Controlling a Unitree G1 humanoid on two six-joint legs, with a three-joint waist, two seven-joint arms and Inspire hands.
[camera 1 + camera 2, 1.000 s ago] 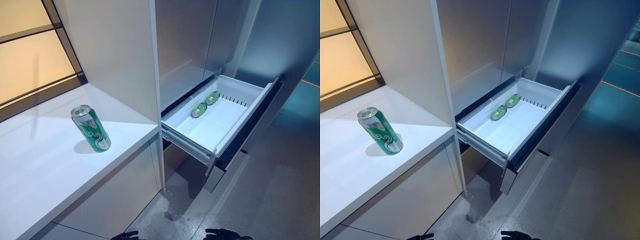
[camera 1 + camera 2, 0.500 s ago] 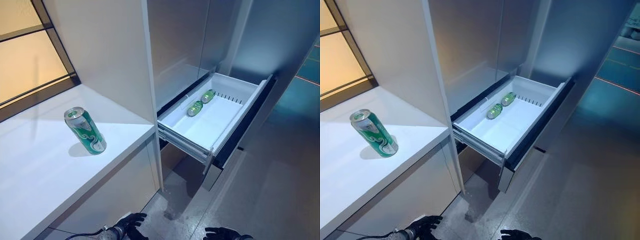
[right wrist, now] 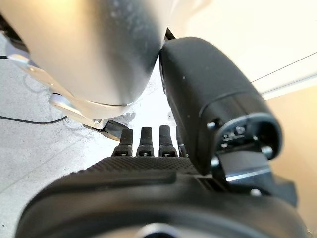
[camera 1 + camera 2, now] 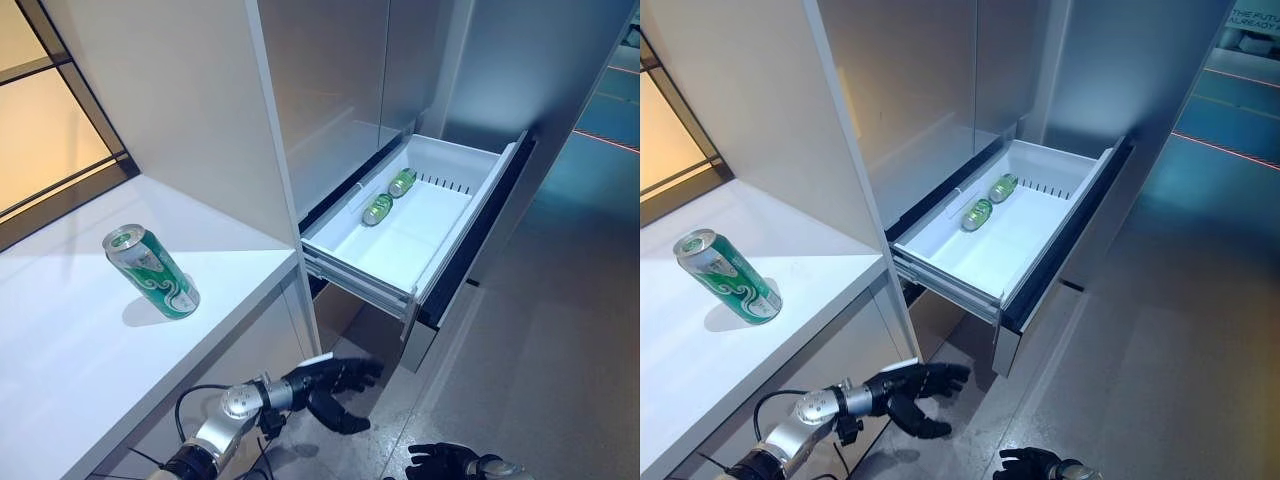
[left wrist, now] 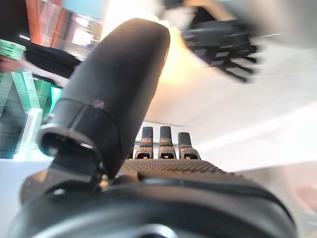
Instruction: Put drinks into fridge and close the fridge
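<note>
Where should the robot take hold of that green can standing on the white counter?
Probably around the middle of the green can, coming from its open front side. It stands upright and alone on the white counter, with bare surface all round, so its round body suits fingers and thumb wrapping it. The left hand, open, is nearer.

A green can (image 4: 151,285) with pale swirl markings and a silver top stands on a white tabletop (image 4: 70,340). Two more green cans (image 4: 389,196) lie in a white drawer (image 4: 420,235) with a dark front. Both hands (image 4: 335,385) are black, over a grey speckled floor (image 4: 560,350).
</note>
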